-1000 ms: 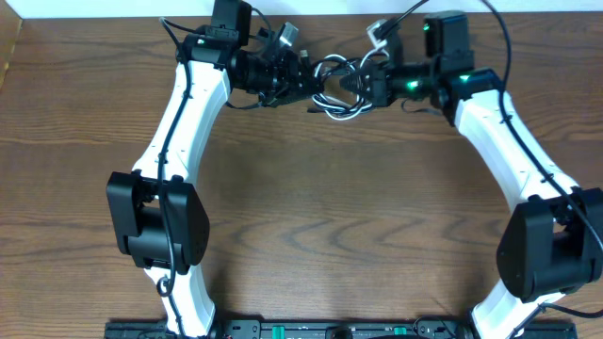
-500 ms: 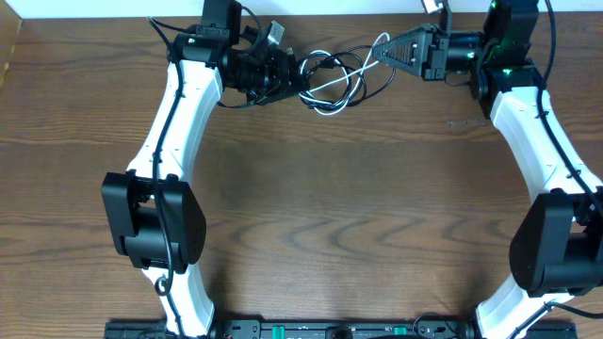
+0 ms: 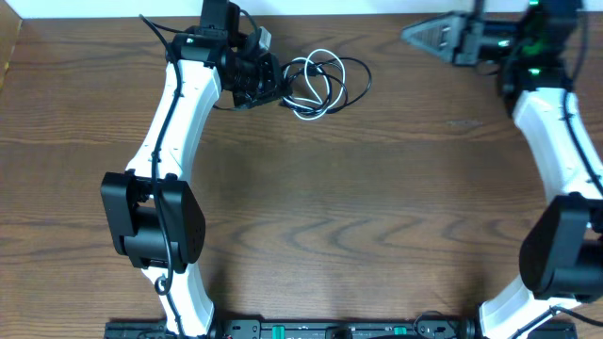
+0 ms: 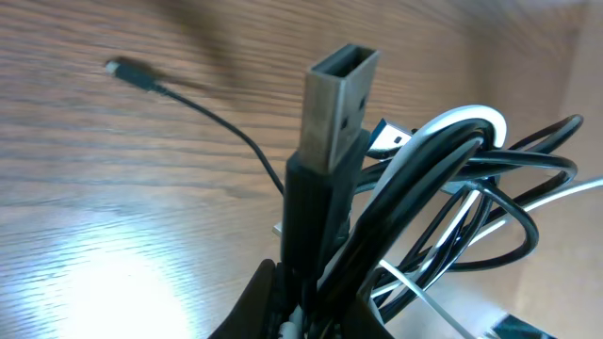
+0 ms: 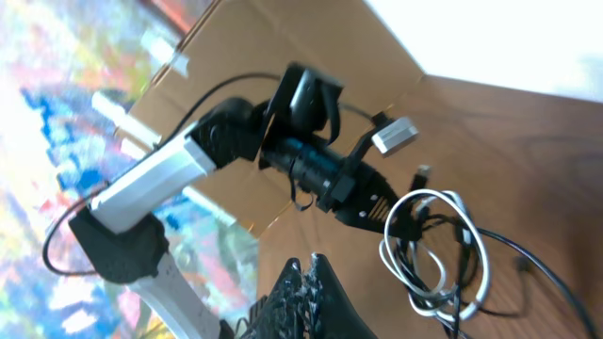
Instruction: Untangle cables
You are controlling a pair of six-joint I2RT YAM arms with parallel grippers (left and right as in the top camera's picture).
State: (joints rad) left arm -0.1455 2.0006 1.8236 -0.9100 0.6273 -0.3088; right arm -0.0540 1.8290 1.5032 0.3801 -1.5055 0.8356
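Item: cables (image 3: 325, 80), one looped bundle at the far edge of the table (image 3: 330, 217), not yet parted.

Detail: your right gripper (image 3: 412, 36), at the bundle a second ago and drawing a strand out of it half a second ago, is now well away at the far right corner, fingers pressed together on nothing, and the loops have sagged back (so that pull parted little). Your left gripper (image 3: 278, 82) stays clamped on the bundle's end, where a USB plug (image 4: 337, 99) stands upright. The white cable (image 4: 462, 121) and black cable (image 3: 366, 80) still thread through each other. A small plug end (image 4: 118, 68) trails loose on the wood. Nothing else crowds the spot; the obstacle is the crossing itself.
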